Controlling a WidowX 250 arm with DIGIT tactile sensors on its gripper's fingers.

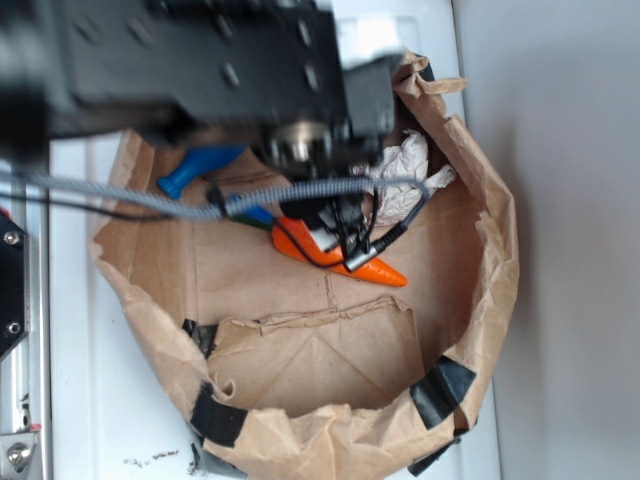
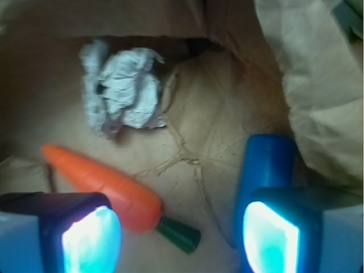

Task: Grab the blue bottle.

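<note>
Lineup step, I'd say: gripper jaws spread wide, pinching nothing, low inside the paper bag. Blue bottle lies by the bag's wall, right at one finger; carrot nearer the other. Next: shift sideways to straddle the bottle, then close.

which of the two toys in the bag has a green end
The orange carrot: a dark green stub caps its thick end. The blue bottle beside it is plain blue all over.
</note>
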